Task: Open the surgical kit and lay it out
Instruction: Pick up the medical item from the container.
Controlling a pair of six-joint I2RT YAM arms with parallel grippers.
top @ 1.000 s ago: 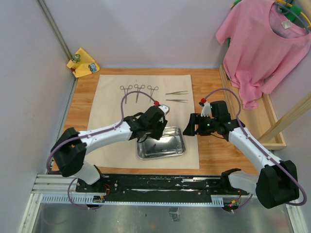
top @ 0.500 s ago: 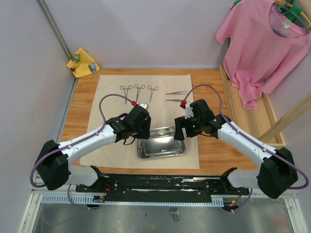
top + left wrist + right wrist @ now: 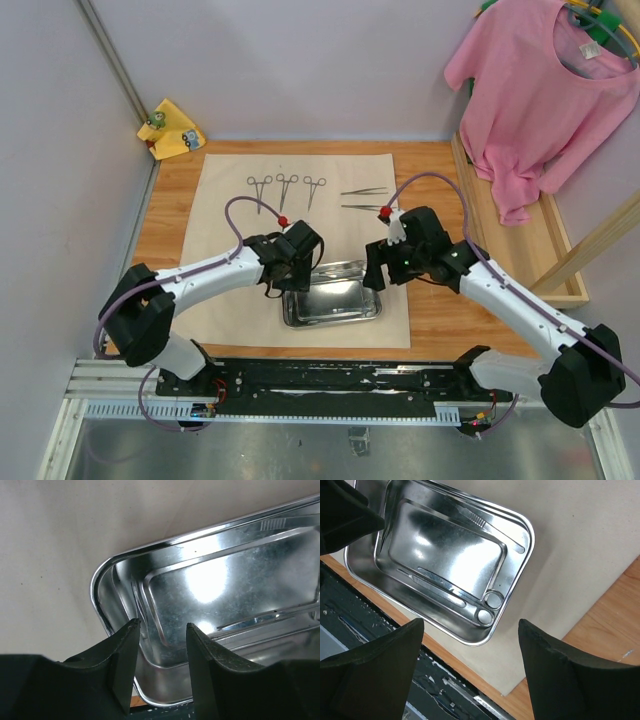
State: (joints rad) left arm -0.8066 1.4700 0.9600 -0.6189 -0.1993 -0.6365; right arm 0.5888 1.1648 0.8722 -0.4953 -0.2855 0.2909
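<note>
The beige cloth wrap (image 3: 230,220) lies spread flat. Three ring-handled forceps (image 3: 287,188) and two slim tweezers (image 3: 364,200) lie along its far part. The shiny steel tray (image 3: 350,300) sits on its near part. My left gripper (image 3: 297,275) is open over the tray's left corner (image 3: 107,575) and holds nothing. A slim tool (image 3: 255,620) lies in the tray. My right gripper (image 3: 378,272) is open wide and empty above the tray's right end (image 3: 520,555). One ring-handled forceps (image 3: 489,607) and tweezers (image 3: 480,520) lie inside.
A pink T-shirt (image 3: 540,90) hangs at the back right over a wooden rack (image 3: 560,270). A small yellow cloth (image 3: 172,128) sits at the back left corner. The black rail (image 3: 330,385) runs along the table's near edge.
My left gripper drew back to the left and now sits at the tray's left corner. My right gripper moved left to the tray's right end. The tray has not moved.
</note>
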